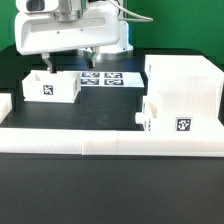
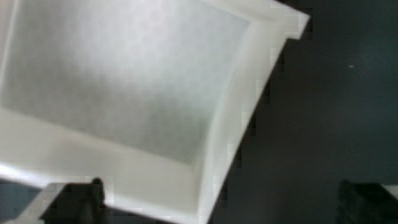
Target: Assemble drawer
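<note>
A small white tray point(image 1: 52, 88) with a square tag on its front stands on the black table at the exterior view's left. My gripper point(image 1: 68, 58) hangs just above its far side, open and empty. In the wrist view the gripper point(image 2: 217, 205) straddles one side wall of the tray point(image 2: 125, 90): one dark finger point(image 2: 71, 202) is over the tray's inside, the other point(image 2: 366, 202) over the black table. The large white housing point(image 1: 188, 80) stands at the exterior view's right. A second tray point(image 1: 172, 118) with a knob sits in its lower left side.
The marker board point(image 1: 105, 77) lies flat on the table between the left tray and the housing. A long low white rail point(image 1: 110, 140) runs across the middle of the table. The robot's white base point(image 1: 75, 35) stands at the back.
</note>
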Motion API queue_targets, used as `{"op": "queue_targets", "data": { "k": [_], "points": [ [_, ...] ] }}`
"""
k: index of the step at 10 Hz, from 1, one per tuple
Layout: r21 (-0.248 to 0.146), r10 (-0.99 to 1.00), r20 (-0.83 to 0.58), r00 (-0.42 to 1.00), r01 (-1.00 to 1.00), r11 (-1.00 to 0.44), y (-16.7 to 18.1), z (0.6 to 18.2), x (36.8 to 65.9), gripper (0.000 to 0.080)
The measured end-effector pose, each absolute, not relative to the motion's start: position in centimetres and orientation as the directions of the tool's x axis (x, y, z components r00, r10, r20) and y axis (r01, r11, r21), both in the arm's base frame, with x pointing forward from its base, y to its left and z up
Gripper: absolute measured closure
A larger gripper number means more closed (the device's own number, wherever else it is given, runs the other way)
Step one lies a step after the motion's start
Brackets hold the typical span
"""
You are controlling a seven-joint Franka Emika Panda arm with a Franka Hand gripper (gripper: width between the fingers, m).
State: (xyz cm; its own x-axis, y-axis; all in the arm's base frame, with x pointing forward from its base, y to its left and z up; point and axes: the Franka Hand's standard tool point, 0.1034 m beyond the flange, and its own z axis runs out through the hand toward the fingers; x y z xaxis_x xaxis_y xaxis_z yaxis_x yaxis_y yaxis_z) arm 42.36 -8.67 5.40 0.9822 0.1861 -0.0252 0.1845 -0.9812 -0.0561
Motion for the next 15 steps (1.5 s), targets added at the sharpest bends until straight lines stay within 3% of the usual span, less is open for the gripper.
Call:
{"op": "queue_targets", "data": {
  "k": [2,6,10,11,13,14,15],
  "points": [
    [-0.047,0.004,-0.05,0.999,0.001,-0.999,-8.2,4.2,41.2,0.015],
    [-0.04,0.013,-0.042,0.999,0.012,-0.999,-7.6,1.3,40.5,0.015],
    [-0.026,0.036,-0.005,0.999,0.036,-0.999,-7.5,0.5,40.1,0.015],
    [-0.026,0.039,-0.005,0.999,0.038,-0.999,-7.5,0.5,40.2,0.0239],
    [-0.026,0.048,-0.005,0.999,0.047,-0.999,-7.5,0.5,40.2,0.0559],
    [-0.026,0.05,-0.004,0.999,0.05,-0.998,-7.5,0.5,40.2,0.0559],
    [-0.026,0.051,-0.005,0.999,0.051,-0.998,-7.5,0.5,40.2,0.0728]
  ]
}}
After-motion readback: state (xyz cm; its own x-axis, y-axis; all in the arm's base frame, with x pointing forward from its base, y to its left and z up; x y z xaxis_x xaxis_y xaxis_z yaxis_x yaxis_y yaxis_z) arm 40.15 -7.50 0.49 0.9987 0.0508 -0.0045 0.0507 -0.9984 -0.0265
